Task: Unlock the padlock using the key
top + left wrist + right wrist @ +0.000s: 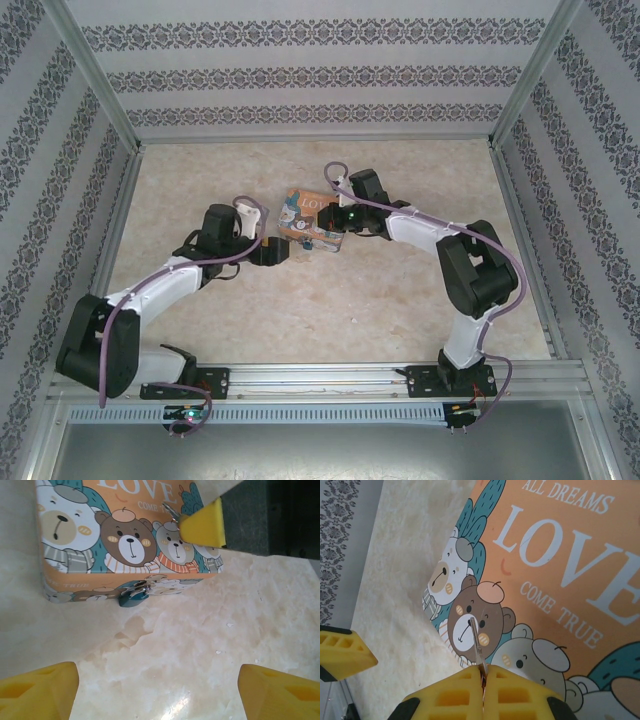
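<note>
The right gripper (pixel 484 672) clamps a thin silvery key (pixel 476 640) above an orange cartoon-bear "LOVE" box (pixel 560 580).
The tiny teal padlock (pixel 132 599) sits at the box's 6 o'clock edge in the left wrist view; the left gripper (pixel 159 687) is spread apart.

You look down on a pale, marbled beige counter (pixel 330 310), boxed in by walls (pixel 320 75) papered white with dark damask bands, aluminium posts (pixel 97 80) at the corners, evenly lit.

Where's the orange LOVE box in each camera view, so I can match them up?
Top external: orange LOVE box near the middle of the table.
Left wrist: box upper left.
Right wrist: box across the right.
Shared landmark: right end effector holding the key over its lid.
</note>
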